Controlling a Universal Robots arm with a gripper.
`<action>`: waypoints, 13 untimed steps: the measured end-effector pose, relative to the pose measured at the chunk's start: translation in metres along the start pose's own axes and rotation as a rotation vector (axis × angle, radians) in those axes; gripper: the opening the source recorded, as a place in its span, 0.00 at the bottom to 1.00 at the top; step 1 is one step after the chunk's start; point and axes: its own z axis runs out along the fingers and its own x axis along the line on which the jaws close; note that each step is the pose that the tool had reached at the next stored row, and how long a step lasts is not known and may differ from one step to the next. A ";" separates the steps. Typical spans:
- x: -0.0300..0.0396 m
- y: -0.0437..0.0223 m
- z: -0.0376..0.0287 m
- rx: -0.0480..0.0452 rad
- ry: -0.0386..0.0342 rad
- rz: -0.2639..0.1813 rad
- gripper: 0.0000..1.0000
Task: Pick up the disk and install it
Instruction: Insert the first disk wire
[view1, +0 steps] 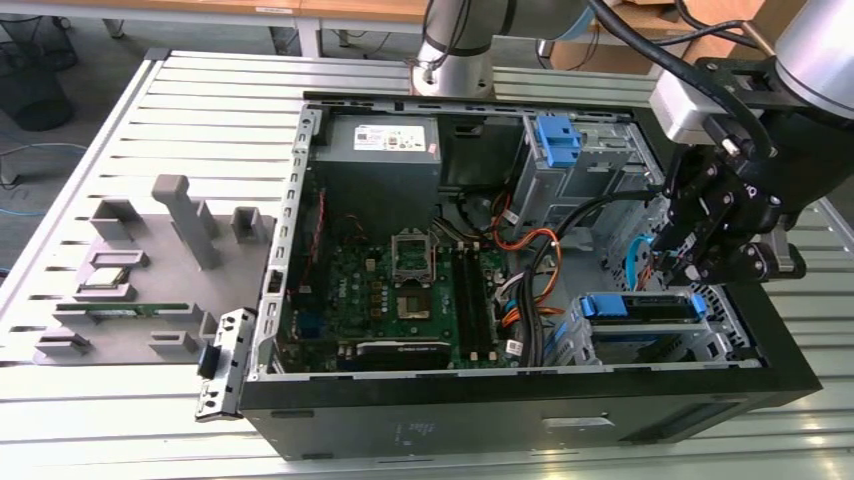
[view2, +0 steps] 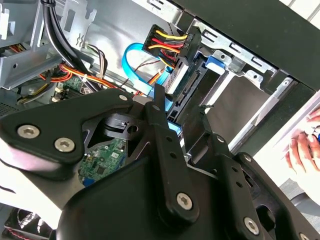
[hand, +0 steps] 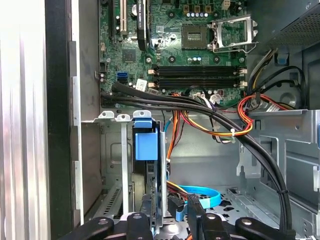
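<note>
Blue at the rails, looks all but seated in the bay (view1: 730, 330), hand (view2: 181, 105) spread astride the disk (view1: 641, 306).

Disk (view1: 641, 306), silver drive in blue plastic rails, stands on edge, slotted into the metal drive bay (view1: 597, 345) at the exterior view's right, multicoloured wired connector (view2: 167, 42) at its end.

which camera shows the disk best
The exterior view: the disk shows along its whole blue-railed length, seated in the drive bay. The second wrist view shows its end with cables plugged in, partly behind the end effector. The first wrist view shows it edge-on.
</note>
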 end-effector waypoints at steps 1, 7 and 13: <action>0.0000 0.0000 0.0000 0.0000 0.0000 0.000 0.42; 0.0000 0.0000 0.0002 0.0000 -0.0001 0.000 0.42; 0.0000 0.0000 0.0004 0.0000 -0.0001 0.000 0.16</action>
